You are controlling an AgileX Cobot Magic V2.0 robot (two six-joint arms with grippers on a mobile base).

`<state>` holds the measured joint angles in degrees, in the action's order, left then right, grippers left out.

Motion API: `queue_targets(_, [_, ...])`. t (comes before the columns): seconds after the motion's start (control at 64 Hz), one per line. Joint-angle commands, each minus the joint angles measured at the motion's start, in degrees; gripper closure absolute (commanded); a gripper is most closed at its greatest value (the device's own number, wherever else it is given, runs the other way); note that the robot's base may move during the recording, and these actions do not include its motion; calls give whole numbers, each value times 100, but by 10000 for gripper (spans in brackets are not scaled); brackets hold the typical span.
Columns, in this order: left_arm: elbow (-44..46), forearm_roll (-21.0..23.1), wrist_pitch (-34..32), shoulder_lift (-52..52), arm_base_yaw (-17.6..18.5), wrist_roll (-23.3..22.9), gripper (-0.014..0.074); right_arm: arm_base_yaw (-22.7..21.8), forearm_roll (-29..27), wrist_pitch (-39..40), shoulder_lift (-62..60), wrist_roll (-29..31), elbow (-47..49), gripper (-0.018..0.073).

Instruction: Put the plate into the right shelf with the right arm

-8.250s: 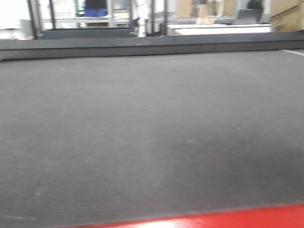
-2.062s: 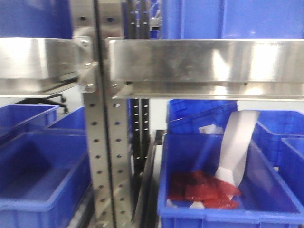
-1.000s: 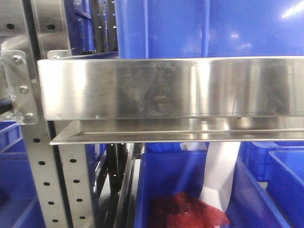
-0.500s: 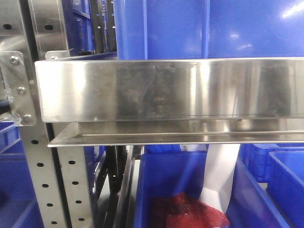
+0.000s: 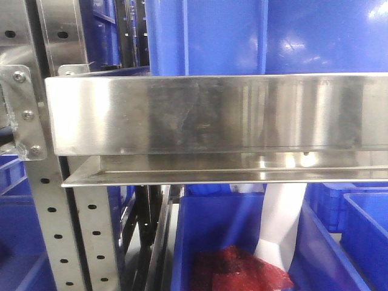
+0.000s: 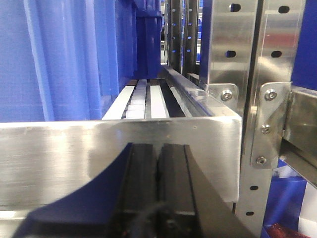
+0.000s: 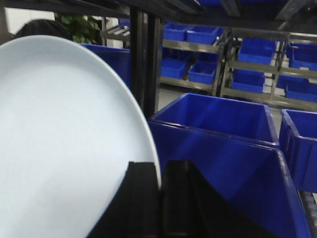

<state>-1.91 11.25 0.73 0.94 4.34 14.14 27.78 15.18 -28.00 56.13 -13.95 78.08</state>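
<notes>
The plain white plate (image 7: pixel 64 144) fills the left half of the right wrist view, held on edge. My right gripper (image 7: pixel 159 171) is shut on the plate's rim, one black finger each side of it. The right shelf (image 5: pixel 206 112) shows close up in the front view as a brushed-steel lipped tier with a perforated upright (image 5: pixel 51 230) at its left. The same steel rack's tier front (image 6: pixel 119 153) crosses the left wrist view, with my left gripper (image 6: pixel 158 151) shut and empty just before it. No plate or gripper appears in the front view.
Blue bins (image 5: pixel 260 36) sit on the tier, and a blue bin (image 5: pixel 236 242) holding red bags and a white strip stands below. Open blue bins (image 7: pixel 218 124) lie ahead of the right gripper. Screwed brackets (image 6: pixel 267 124) join the uprights.
Eight seconds ago the front view showed a grey table with a red edge; since then it has closed in on the steel rack. Over the last second it barely shifts.
</notes>
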Motion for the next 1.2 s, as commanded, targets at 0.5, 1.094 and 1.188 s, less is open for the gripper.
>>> queue_targets(0.5, [-43,12,-510,70,24,-14,643,-1205,143,109,2383,35,1376,502])
queue_targets(1.094, [-43,12,-510,70,24,-14,643,-1205,143,-309,3379,35,1376,417])
queue_targets(1.188, [-43,12,-510,70,24,-14,643,-1205,143,-373,3312,35,1376,183])
